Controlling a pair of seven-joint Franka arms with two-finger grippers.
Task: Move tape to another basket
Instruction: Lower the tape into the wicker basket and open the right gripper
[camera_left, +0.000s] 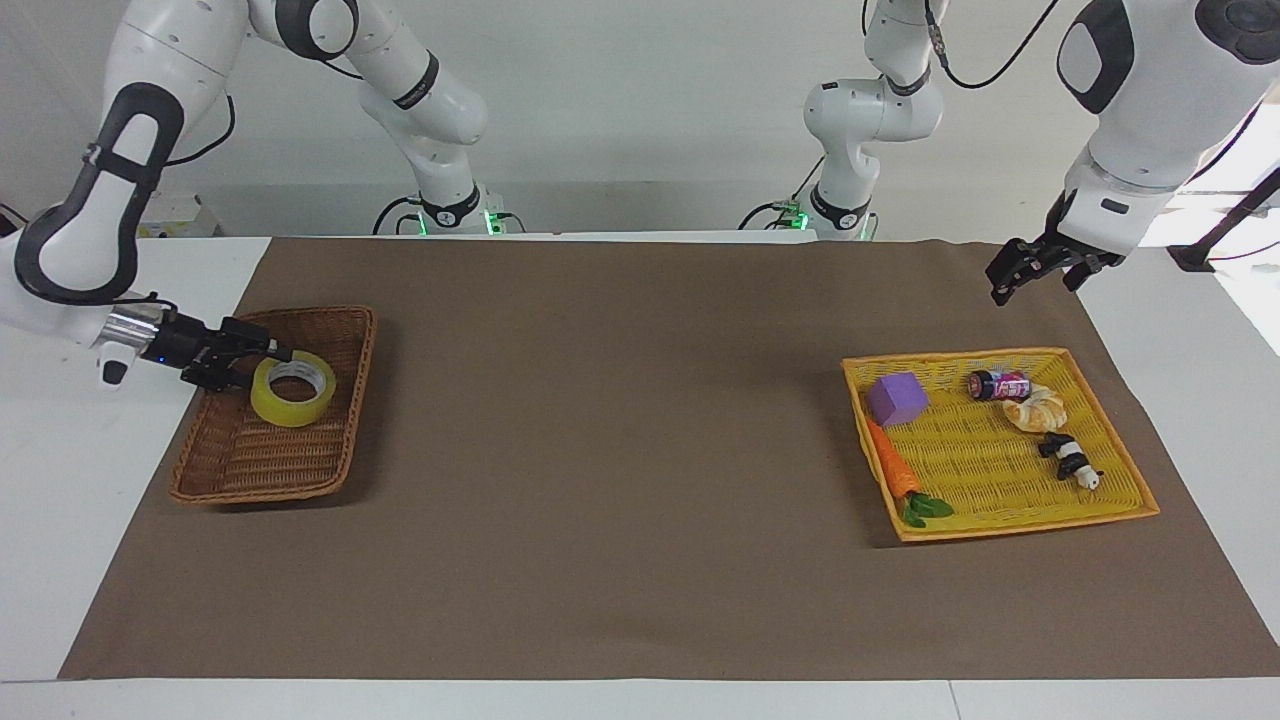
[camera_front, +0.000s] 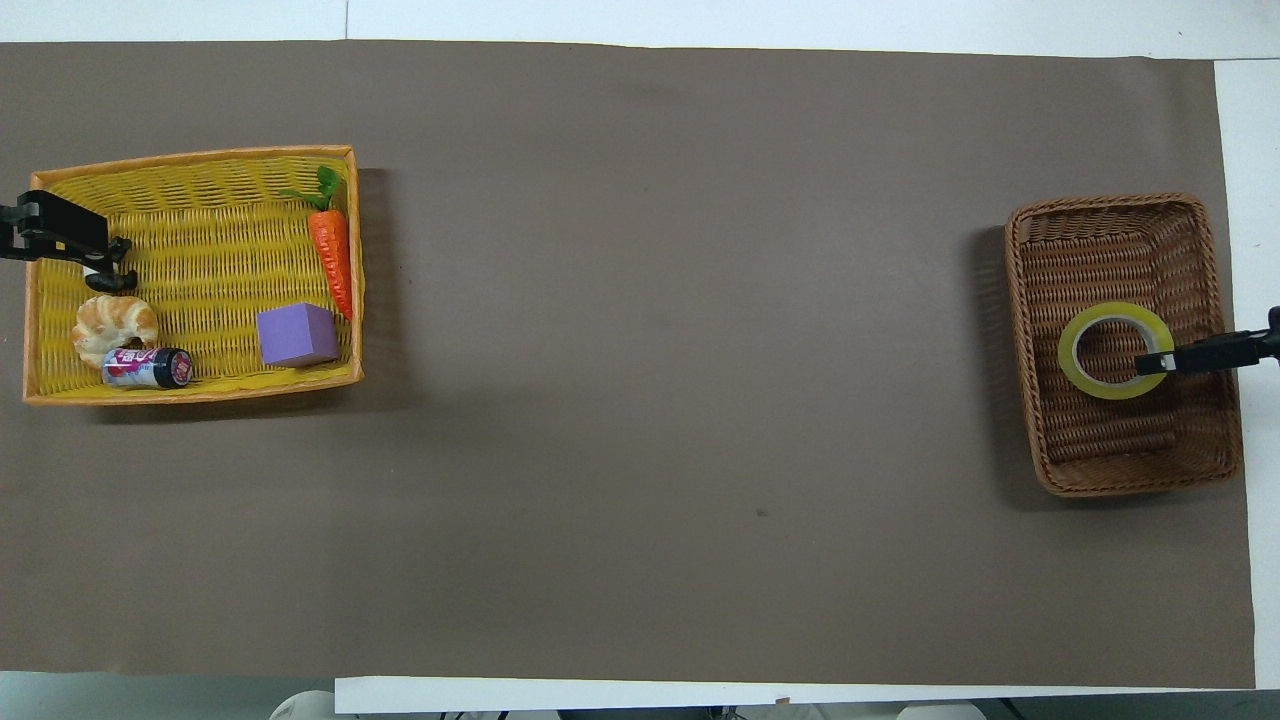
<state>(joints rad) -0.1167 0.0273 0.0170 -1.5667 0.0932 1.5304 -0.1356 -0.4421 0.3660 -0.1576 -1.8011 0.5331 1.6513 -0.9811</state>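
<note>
Wicker is the material of the brown basket (camera_left: 270, 410) at the right arm's end of the bench (camera_left: 640, 600), and the tape (camera_left: 293, 388) is inside it, at the part of the basket nearer to the robots. The roll seems to lie on the woven floor, or almost on it; I cannot tell if it really rests there. The right hand (camera_left: 262, 355) reaches in over the basket's rim and has opened around the wall of the roll, one finger inside the white core and one outside.

My judgement is that the task is nearly finished: the tape is already in the brown basket. What is left is to take the hand out.

The left hand (camera_left: 1030, 272) waits in the air over the brown cloth (camera_left: 640, 450), beside the yellow tray (camera_left: 1120, 512). Its fingers are spread.

The count is as follows:
- one roll of tape
- one brown basket
- one yellow tray
- five small things in the tray: one purple cube (camera_left: 897, 398), one toy carrot (camera_left: 893, 468), one small can (camera_left: 998, 384), one croissant (camera_left: 1036, 408) and one panda figure (camera_left: 1069, 460)

In the overhead view the left hand covers part of the panda figure, but the facing view shows that hand well above the tray.
</note>
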